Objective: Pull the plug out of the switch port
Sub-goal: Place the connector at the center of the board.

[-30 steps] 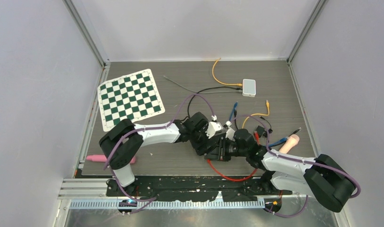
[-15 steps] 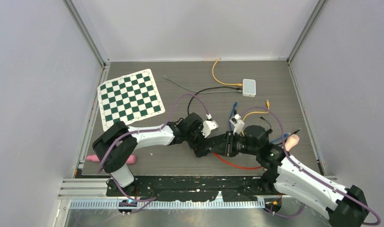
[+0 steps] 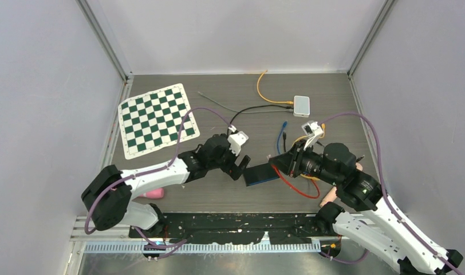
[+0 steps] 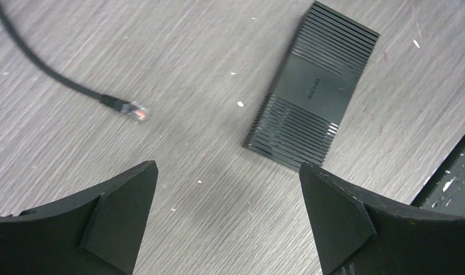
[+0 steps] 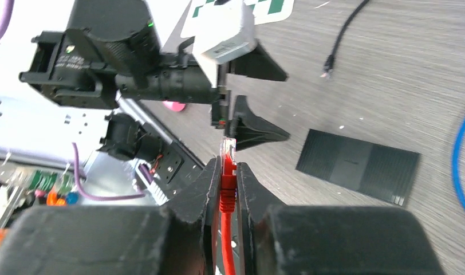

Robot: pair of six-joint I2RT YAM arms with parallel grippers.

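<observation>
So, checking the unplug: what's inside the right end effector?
The right end effector pinches a red network cable just behind its clear plastic plug, which pokes out. The pinched stretch is covered.

Three views of one desk: one overhead, two wrist close-ups.
Top camera looks down from high behind the desk's near edge. Left wrist camera faces down at a slant, close over the black switch; right wrist camera views it low, sidelong.

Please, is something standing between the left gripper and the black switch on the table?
Nothing visible does. The left gripper hangs open over bare table, and the switch lies flat just beyond its fingers. The loose black plug lies off to the side, apart from the switch.
</observation>
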